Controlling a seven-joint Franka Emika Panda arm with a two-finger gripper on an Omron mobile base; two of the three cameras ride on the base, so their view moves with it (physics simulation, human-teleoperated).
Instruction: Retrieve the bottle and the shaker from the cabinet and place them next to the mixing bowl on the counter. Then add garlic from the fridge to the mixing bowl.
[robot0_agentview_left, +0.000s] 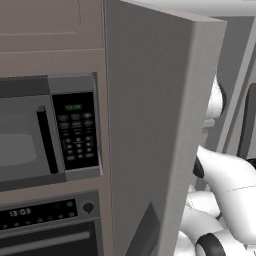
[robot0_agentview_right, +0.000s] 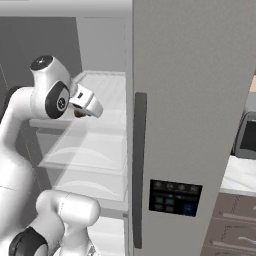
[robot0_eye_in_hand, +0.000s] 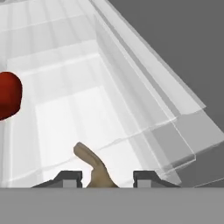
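- Since garlic lives in the fridge (robot0_agentview_right: 190, 100), reaching deep onto its glass shelf (robot0_eye_in_hand: 65, 118).
- Claw (robot0_eye_in_hand: 103, 177) part-spread around a tan stalk-like thing (robot0_eye_in_hand: 94, 168), probably the garlic; grip not settled.

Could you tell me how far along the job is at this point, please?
Done, as far as can be seen: the fridge door stands open and the arm reaches in over the clear shelves. In hand: the gripper has its fingertips either side of a tan stalk-like piece, likely the garlic; contact isn't clear. A dark red item sits to one side. Left: carrying the garlic to the mixing bowl.
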